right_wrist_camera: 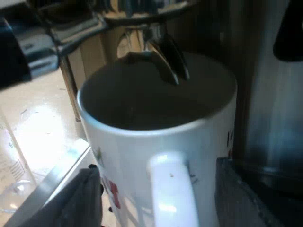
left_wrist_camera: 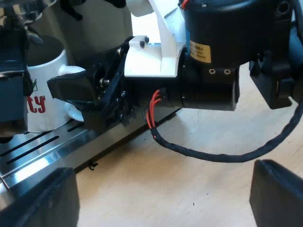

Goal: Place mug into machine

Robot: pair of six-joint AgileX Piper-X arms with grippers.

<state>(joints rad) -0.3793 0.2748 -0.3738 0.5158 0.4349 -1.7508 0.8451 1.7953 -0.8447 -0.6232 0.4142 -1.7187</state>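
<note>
A white mug [left_wrist_camera: 45,97] with red lettering stands on the espresso machine's slotted metal drip tray [left_wrist_camera: 42,146]. My right gripper [left_wrist_camera: 80,101] is at the mug's handle. In the right wrist view the mug [right_wrist_camera: 156,132] sits right under the metal spouts [right_wrist_camera: 165,59], and its handle [right_wrist_camera: 173,189] lies between the right gripper's [right_wrist_camera: 156,201] fingers. Both fingers [right_wrist_camera: 80,198] stand off the handle with a gap on each side, so it is open. My left gripper [left_wrist_camera: 161,208] is open wide over the wooden table, a little away from the tray, with nothing in it.
The machine's steel body [right_wrist_camera: 270,118] rises close behind the mug. A metal arm [right_wrist_camera: 47,45] sticks out from the machine above the mug's rim. Something clear with printed marks [right_wrist_camera: 9,165] stands on the light wooden table [left_wrist_camera: 199,184] beside the tray.
</note>
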